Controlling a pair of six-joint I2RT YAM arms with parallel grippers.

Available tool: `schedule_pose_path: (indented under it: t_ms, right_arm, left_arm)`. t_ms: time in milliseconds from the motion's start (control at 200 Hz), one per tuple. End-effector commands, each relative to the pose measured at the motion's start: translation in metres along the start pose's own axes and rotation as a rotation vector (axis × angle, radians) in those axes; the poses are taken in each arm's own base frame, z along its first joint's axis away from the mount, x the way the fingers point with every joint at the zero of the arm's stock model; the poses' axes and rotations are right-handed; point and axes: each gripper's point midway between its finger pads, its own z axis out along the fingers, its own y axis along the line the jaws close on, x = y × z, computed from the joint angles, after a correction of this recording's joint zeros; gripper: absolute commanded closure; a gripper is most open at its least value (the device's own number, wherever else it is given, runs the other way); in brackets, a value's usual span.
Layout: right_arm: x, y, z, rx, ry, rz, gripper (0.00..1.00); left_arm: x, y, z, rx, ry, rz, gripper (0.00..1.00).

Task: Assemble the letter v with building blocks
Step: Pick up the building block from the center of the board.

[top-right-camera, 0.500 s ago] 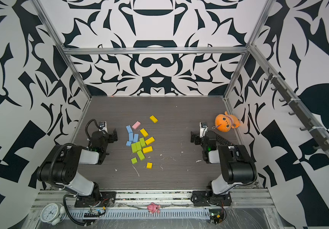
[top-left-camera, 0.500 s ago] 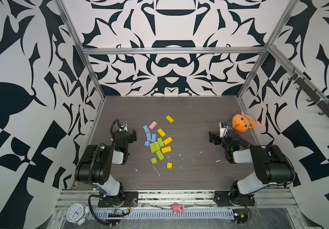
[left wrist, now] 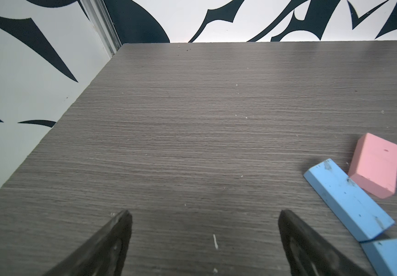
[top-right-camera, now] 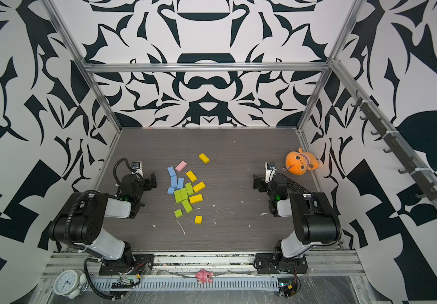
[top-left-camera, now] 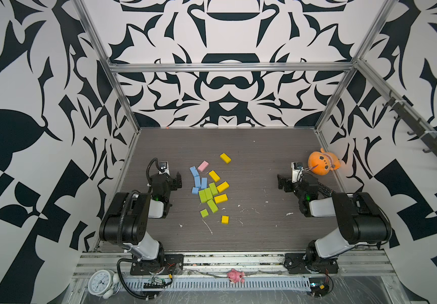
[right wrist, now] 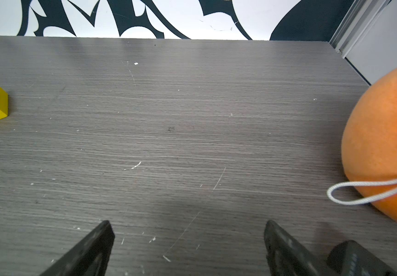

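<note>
**A:** Where are the building blocks?

**B:** They lie in a loose cluster on the grey table, between the two arms and nearer the left one. In both top views, light blue blocks line the cluster's left edge. Lime green blocks sit packed side by side in its middle, and yellow blocks fan out on its right. A pink block lies against the farthest blue one and seems to touch it. One yellow block lies apart toward the back wall. A small green block and a small yellow block lie apart toward the front.

**A:** Is either arm holding a block?

**B:** No. The left gripper sits low over bare table just beside the blue blocks, its jaws spread wide with nothing between them. The right gripper is also spread wide and empty. It is well apart from the cluster, near an orange plush toy.

**A:** How far along is the letter?

**B:** Barely begun, by the look of it. The blocks point many ways, and no two clean strokes meet at a point. The blue run and the yellow pieces slant loosely toward the green middle, which gives only a faint hint of a V, crooked and gapped. Nearly everything seems left to do: pick blocks, lay two slanted rows that join at the bottom, and keep the strays clear.
</note>
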Motion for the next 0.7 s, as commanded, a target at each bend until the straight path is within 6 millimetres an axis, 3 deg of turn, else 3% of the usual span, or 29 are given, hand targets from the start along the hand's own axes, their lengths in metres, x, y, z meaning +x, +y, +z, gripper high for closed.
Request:
schedule_pose_path:
  t_ms: [0, 540, 635, 700]
  right_arm:
    - [-0.017, 0.003, 0.0, -0.011, -0.053, -0.006, 0.0]
    - [-0.016, 0.002, 0.0, -0.008, -0.048, -0.014, 0.0]
    - [-0.016, -0.015, 0.001, 0.092, -0.045, 0.035, 0.0]
    - [-0.016, -0.017, 0.0, 0.102, -0.045, 0.038, 0.0]
  left_arm:
    - [-0.017, -0.002, 0.0, 0.012, -0.045, -0.018, 0.01]
    - [-0.018, -0.003, 0.001, 0.019, -0.044, -0.011, 0.01]
    - [-0.018, -0.003, 0.001, 0.02, -0.045, -0.011, 0.01]
    - [-0.018, -0.004, 0.001, 0.021, -0.045, -0.011, 0.01]
